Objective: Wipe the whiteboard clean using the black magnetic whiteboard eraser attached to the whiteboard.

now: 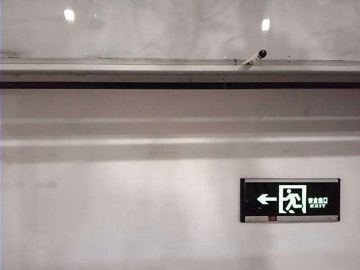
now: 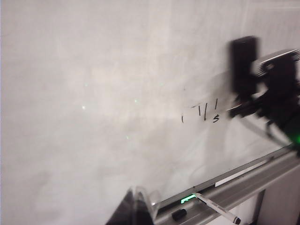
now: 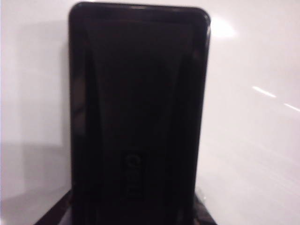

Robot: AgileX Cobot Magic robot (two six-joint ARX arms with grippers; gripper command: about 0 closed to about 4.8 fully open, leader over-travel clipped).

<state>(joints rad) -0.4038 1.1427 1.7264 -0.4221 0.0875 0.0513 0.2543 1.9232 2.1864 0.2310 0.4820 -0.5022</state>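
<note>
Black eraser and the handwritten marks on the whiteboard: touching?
Apart. The left wrist view shows the black eraser up and to the side of the marks, bare whiteboard between.

A: The eraser (image 3: 138, 117) fills the right wrist view, blurred; its bottom end runs off the frame, and the logo on it is unreadable.
B: And the right pincer (image 3: 136, 218)?
A: Only dark corners show at the edge; I cannot tell its grip.
B: The left pincer (image 2: 136, 206)?
A: Cut off, just a blurred tip. The marks (image 2: 204, 112) on the whiteboard (image 2: 93, 93) are too small to read.
</note>
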